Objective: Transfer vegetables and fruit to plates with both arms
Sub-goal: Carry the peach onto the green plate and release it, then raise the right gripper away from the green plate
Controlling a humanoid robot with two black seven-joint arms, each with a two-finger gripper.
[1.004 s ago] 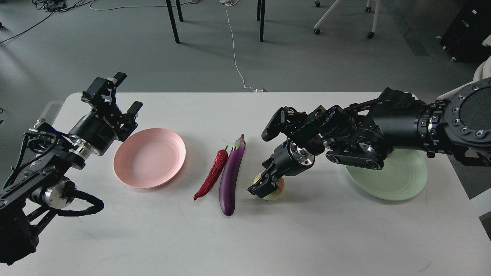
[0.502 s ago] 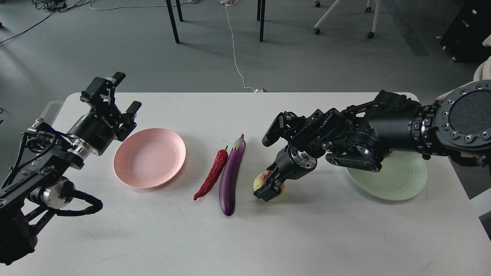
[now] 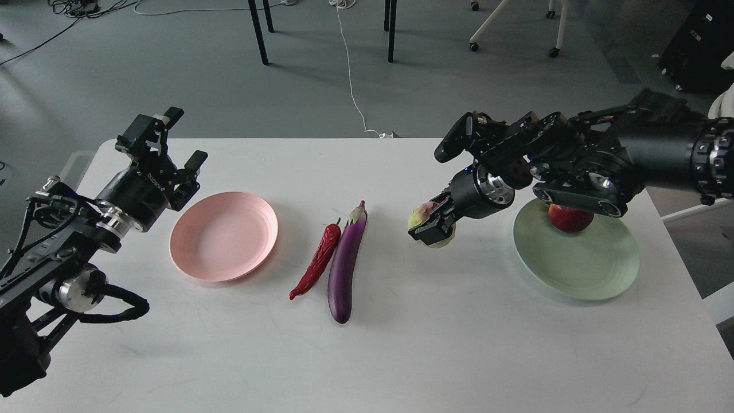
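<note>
My right gripper (image 3: 431,228) is shut on the yellow-green peach (image 3: 423,215) and holds it above the table, left of the mint green plate (image 3: 579,269). The red apple (image 3: 570,218) lies on that plate, partly hidden by my right arm. The purple eggplant (image 3: 345,264) and the red chili pepper (image 3: 316,261) lie side by side at the table's middle. The pink plate (image 3: 223,236) is empty, to their left. My left gripper (image 3: 167,133) is open and empty, above the table behind the pink plate's left side.
The white table (image 3: 401,355) ends close behind both grippers. Beyond it are chair and table legs and a white cable (image 3: 351,74) on the grey floor.
My right gripper has lifted the peach off the table and carried it up and to the right. The arm's move has uncovered the apple on the green plate. The left arm has barely shifted.
</note>
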